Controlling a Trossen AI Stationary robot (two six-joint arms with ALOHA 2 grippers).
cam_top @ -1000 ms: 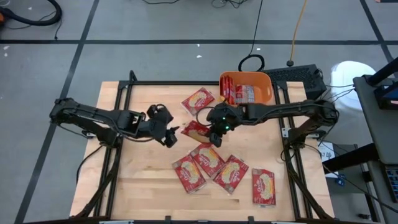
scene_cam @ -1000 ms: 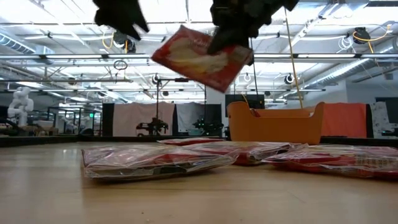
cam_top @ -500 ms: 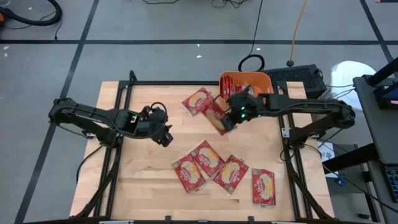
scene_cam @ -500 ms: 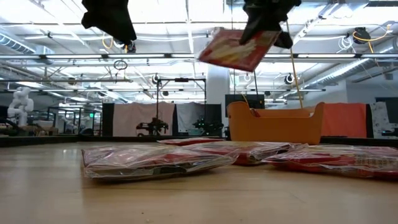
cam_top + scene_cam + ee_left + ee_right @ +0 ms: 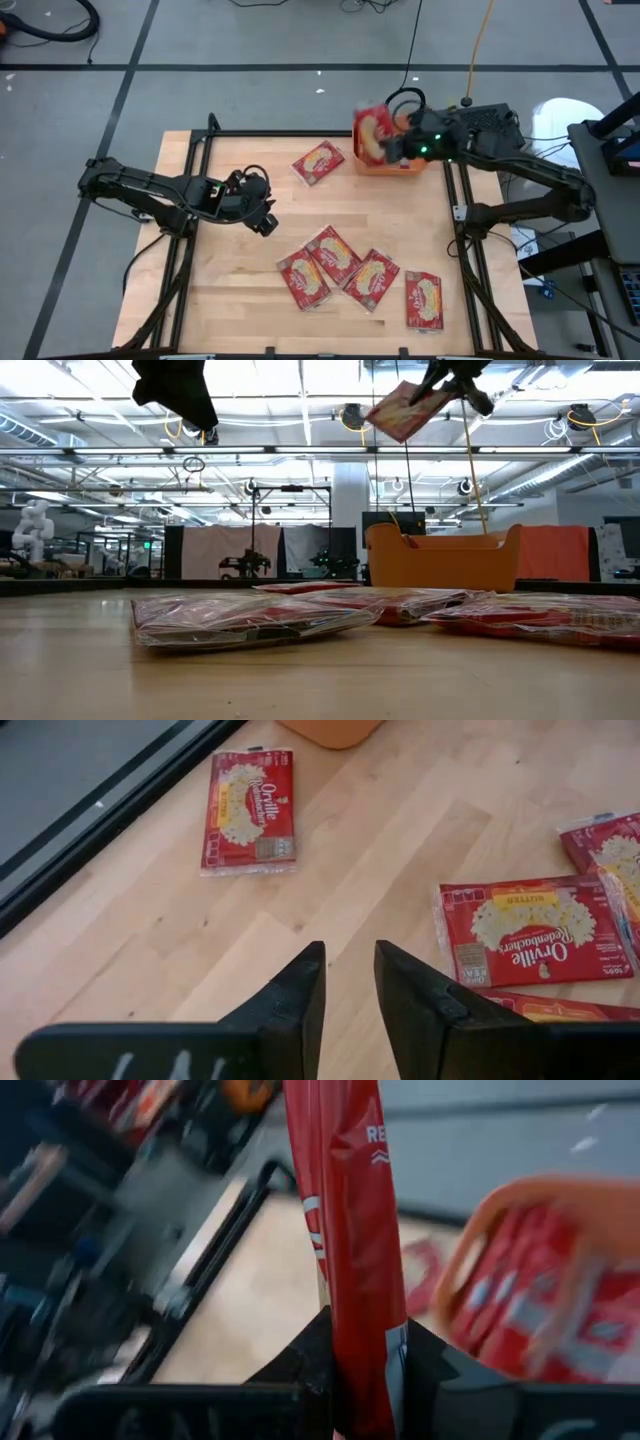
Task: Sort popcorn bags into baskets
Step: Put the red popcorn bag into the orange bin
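Observation:
My right gripper (image 5: 393, 147) is shut on one red popcorn bag (image 5: 371, 133) and holds it in the air over the orange basket (image 5: 412, 163), at the table's far right; the low view shows this bag (image 5: 405, 408) high above the basket (image 5: 445, 560). Red bags (image 5: 505, 1315) lie inside the basket. My left gripper (image 5: 264, 222) hovers over the table's left middle, narrowly open (image 5: 349, 960) and holding nothing. One bag (image 5: 318, 163) lies flat near the basket, and several more (image 5: 340, 268) lie flat toward the near edge. My right gripper pinches the popcorn bag between its two fingers at one edge (image 5: 358, 1325), coming from the table's right. The bag stands edge-on between the fingers and sticks out ahead of them. It is lifted clear and hangs tilted over the basket.
A lone bag (image 5: 424, 300) lies by the table's near right corner. In the left wrist view a bag (image 5: 248, 808) lies near the basket's corner (image 5: 330, 728) and another (image 5: 535, 925) lies closer. Bare wood spans the left half. A dark keyboard-like box (image 5: 485, 122) sits beyond the basket.
My right gripper has carried the bag from the table's middle up and toward the far right, to above the basket; the bag has turned to show more of its face to the high view. My left gripper has drawn back a little toward the table's left.

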